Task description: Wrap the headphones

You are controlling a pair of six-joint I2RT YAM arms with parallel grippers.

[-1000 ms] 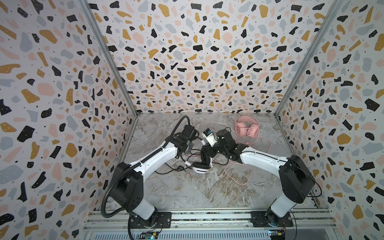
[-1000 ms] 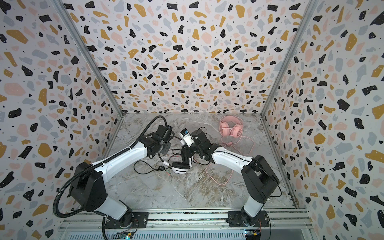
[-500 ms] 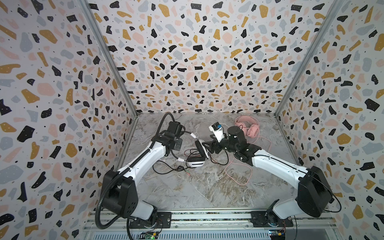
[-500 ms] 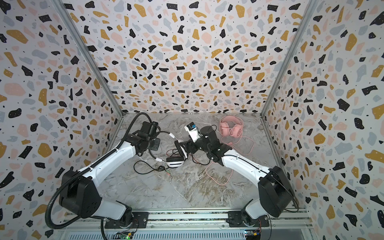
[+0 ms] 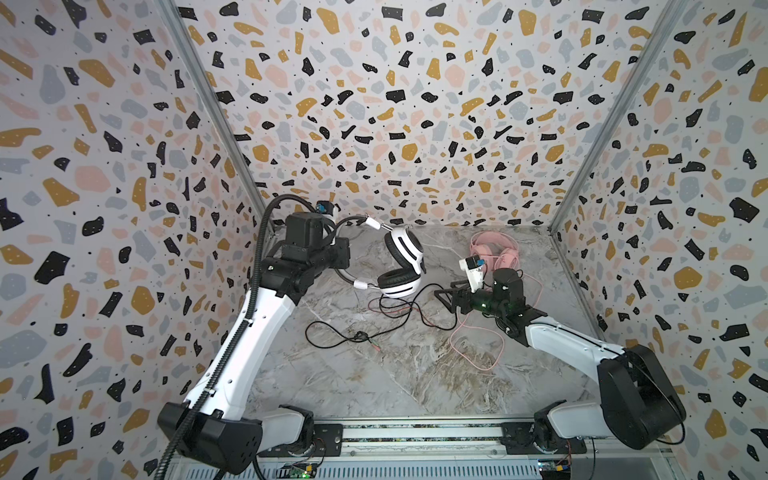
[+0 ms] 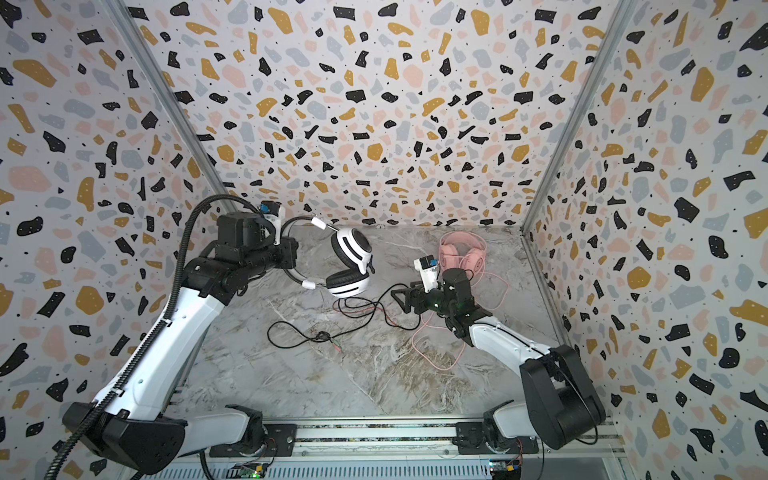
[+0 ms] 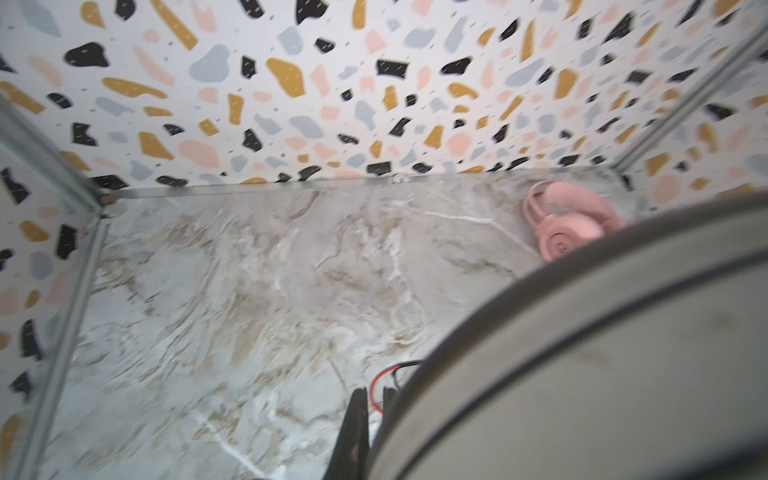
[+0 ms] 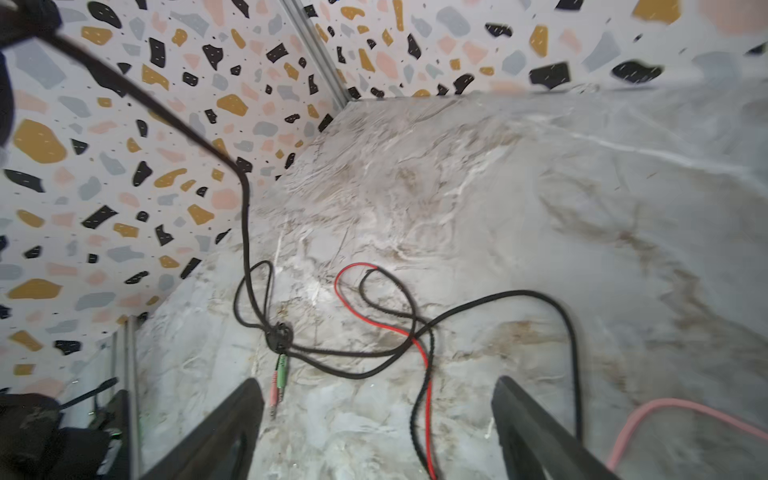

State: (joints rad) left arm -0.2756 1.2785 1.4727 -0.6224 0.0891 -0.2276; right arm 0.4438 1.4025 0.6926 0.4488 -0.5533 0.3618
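We find the left gripper (image 5: 341,259) raised at the back left of the tabletop (image 5: 415,382), its jaws clamped together on the thin black headband of the white headphones (image 5: 405,249). Both striped cups hang to the right of that gripper, one above the other; we cannot tell whether the lower cup touches the tabletop. In the left wrist view the band fills the near corner as a blurred grey arc beside the closed fingers (image 7: 356,428).

The black cable (image 8: 523,292) drops from the lower cup and lies in loose loops on the tabletop, with a red strand running through part of it. It ends in a knot and a pair of plugs (image 8: 278,382), one pink and one green.

The right gripper (image 5: 446,297) hovers just right of the lower cup, jaws wide apart and holding nothing; the wrist view shows the cable lying on the tabletop below the gap (image 8: 374,436).

The pink headphones (image 5: 509,258) lie at the back right of the tabletop, behind the right arm — untouched by either gripper. Their pink cable (image 8: 665,403) trails forward in a loose loop near the black one.
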